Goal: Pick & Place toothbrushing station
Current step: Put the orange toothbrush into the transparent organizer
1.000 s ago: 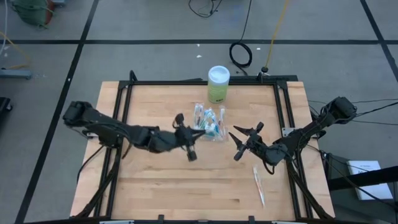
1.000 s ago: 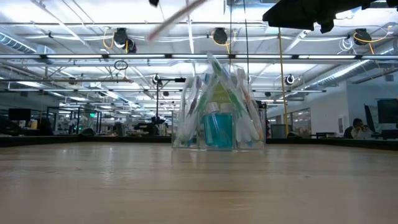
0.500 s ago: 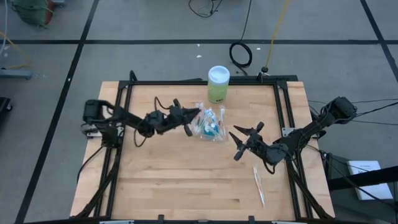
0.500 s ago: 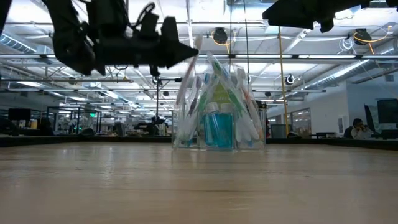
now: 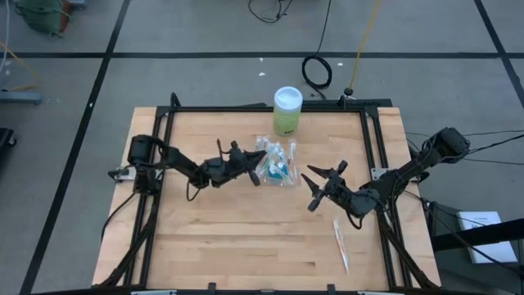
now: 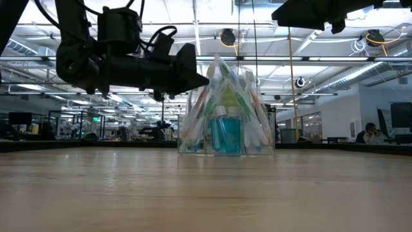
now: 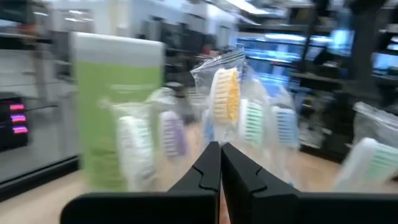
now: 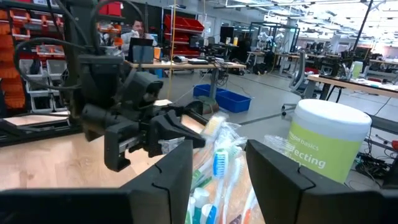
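Toothbrushing station: the small clear plastic holder (image 5: 277,162) stuffed with wrapped toothbrushes and a blue bottle stands upright on the wooden table (image 5: 246,238), just ahead of the left jaws' tips and level with them in the low view.

Left gripper: the dark two-finger left gripper (image 5: 252,159) reaches in low and level, its fingers pinched shut on a wrapped toothbrush; in its own wrist view the closed tips (image 7: 219,163) hold the yellow-bristled brush just below its head (image 7: 226,94).

Right gripper: the right gripper (image 5: 322,184) hangs beside the holder on the far side from the left jaws, fingers part open and empty, waiting.

Behind the holder: a green cylindrical canister with a white lid (image 5: 287,110) stands near the holder, beyond the left jaws' line of reach.

Loose item: one wrapped white toothbrush (image 5: 341,243) lies on the table on the near side of the right jaws.

Step in hand: by my reading, the left arm is putting the held brush into the holder.

Doing it well: as I judge it, the jaws must stay shut until the brush is in the holder, then part. The canister should be kept out of the sweep.
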